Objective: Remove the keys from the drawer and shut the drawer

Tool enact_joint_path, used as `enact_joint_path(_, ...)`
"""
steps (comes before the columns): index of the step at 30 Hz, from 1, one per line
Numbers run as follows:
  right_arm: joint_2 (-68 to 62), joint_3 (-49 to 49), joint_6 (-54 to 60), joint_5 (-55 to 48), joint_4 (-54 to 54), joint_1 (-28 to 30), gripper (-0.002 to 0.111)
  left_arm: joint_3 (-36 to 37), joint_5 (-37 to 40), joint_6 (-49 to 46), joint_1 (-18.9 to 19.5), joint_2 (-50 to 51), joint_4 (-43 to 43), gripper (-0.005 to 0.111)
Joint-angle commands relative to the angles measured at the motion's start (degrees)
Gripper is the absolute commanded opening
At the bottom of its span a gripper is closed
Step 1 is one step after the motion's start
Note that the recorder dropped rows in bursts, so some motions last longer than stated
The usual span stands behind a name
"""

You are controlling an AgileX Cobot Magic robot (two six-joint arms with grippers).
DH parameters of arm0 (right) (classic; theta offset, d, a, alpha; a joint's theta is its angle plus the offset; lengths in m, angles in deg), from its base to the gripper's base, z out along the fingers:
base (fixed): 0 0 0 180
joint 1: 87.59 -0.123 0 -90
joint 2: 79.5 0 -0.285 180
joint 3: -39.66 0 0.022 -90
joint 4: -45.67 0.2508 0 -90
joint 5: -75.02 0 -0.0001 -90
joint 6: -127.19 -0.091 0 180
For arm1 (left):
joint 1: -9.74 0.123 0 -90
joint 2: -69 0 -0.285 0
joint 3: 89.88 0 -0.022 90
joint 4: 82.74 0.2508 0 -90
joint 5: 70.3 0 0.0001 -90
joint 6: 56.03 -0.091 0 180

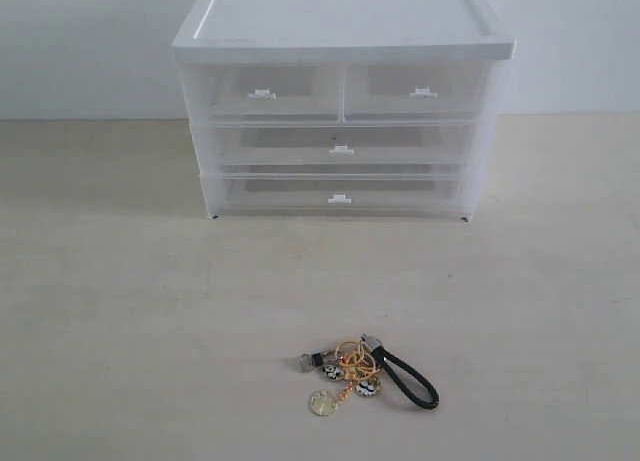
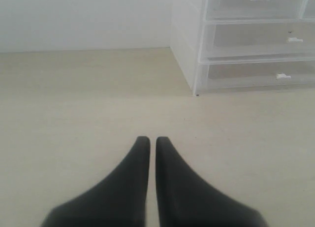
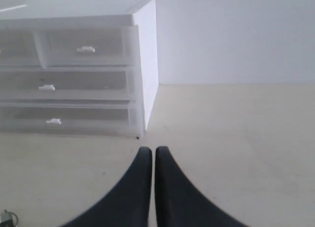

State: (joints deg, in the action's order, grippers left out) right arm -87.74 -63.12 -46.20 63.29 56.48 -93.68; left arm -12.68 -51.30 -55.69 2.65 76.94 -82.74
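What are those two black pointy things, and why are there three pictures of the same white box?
They are a robot's jaws, its pinching fingers. This robot has two arms, each with a small camera on its wrist. One picture looks past the left gripper, another past the right gripper. Both are pressed shut and hold nothing. The third camera stands apart and sees the whole table. On it is a white plastic cabinet with all its drawers shut, including the lowest drawer. In front lie the keys, on gold rings with a black cord loop.

Bare test bench, pale tabletop [image 1: 120, 311], plain white wall [image 1: 80, 41], plastic cabinet [image 1: 340, 111]
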Motion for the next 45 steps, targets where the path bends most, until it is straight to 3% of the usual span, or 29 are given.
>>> enact_joint_path(1,0.5,0.0,-0.2,-4.3,-0.7,2.7,0.000,0.0,-0.9,0.1,0.2,-0.2,-0.6,0.004)
enact_joint_path(7,0.5,0.0,-0.2,-8.2,-0.7,2.8,0.000,0.0,-0.9,0.1,0.2,-0.2,-0.6,0.004)
enact_joint_path(45,0.5,0.0,-2.2,-7.7,-3.4,2.8,0.000,0.0,-1.0,0.1,0.2,-0.2,-0.6,0.004)
